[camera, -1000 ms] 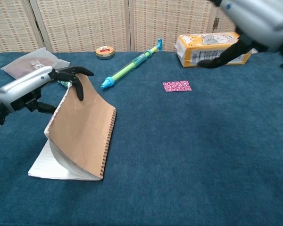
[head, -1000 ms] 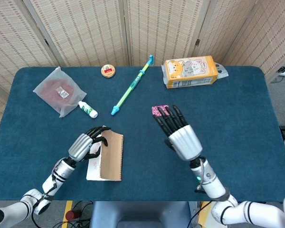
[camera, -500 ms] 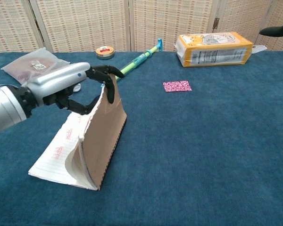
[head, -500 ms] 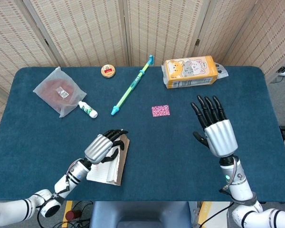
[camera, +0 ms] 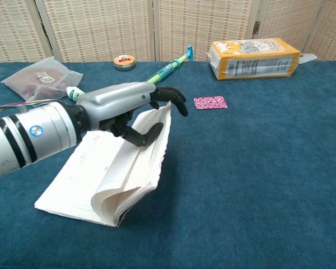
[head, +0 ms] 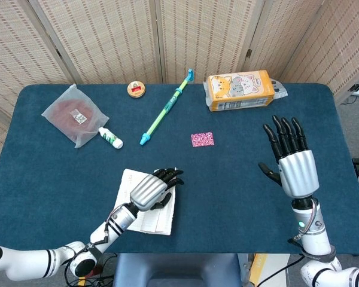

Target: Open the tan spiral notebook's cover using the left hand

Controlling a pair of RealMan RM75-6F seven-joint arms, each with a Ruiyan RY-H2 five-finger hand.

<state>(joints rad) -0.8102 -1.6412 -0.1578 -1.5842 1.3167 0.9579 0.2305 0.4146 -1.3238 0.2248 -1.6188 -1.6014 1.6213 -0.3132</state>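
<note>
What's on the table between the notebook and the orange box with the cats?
In the head view, a small pink patterned card lies between the notebook and the orange box; otherwise there is only bare blue cloth.

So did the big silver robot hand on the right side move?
Yes. In the head view the right hand has slid rightward and slightly forward, away from the small pink patterned card it earlier covered. It now hovers open, clear of the card.
</note>
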